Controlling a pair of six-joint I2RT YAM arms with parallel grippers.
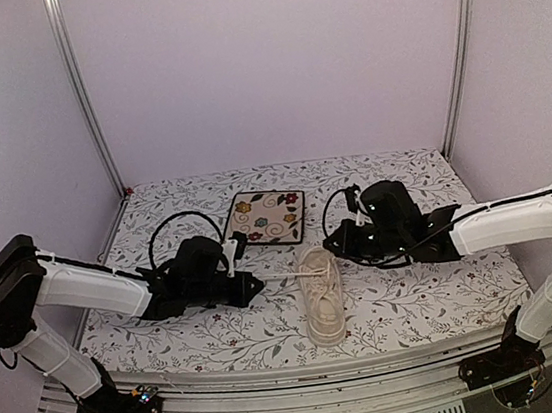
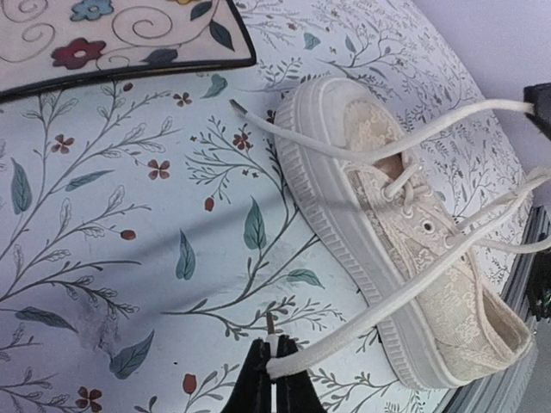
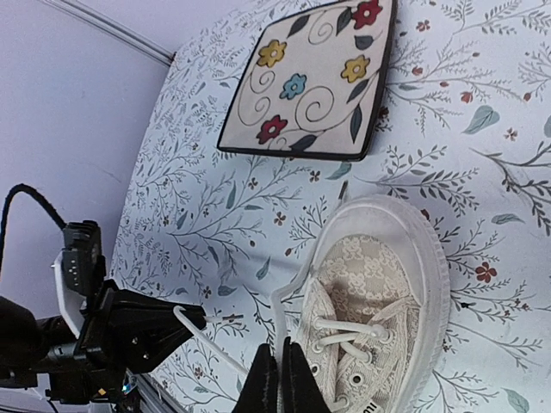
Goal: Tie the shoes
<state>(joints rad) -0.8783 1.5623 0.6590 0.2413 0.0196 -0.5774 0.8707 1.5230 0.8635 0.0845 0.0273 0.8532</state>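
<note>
The cream sneaker point(image 1: 325, 306) lies on the floral cloth between both arms, toe towards the back, laces untied. It also shows in the left wrist view point(image 2: 413, 232) and the right wrist view point(image 3: 387, 284). My left gripper point(image 1: 259, 286) sits low, left of the shoe. It is shut point(image 2: 275, 366) on the end of one lace point(image 2: 362, 323), which runs taut to the eyelets. My right gripper point(image 1: 329, 244) hovers over the shoe's far end. It is shut point(image 3: 281, 372) on the other lace point(image 3: 279, 319). That lace's free end rests on the cloth beside the toe.
The square floral plate point(image 1: 269, 216) with a dark rim lies just behind the shoe, and shows in the right wrist view point(image 3: 310, 77). The table's front edge point(image 1: 305, 364) runs close below the heel. Metal posts point(image 1: 80, 89) stand at the back corners.
</note>
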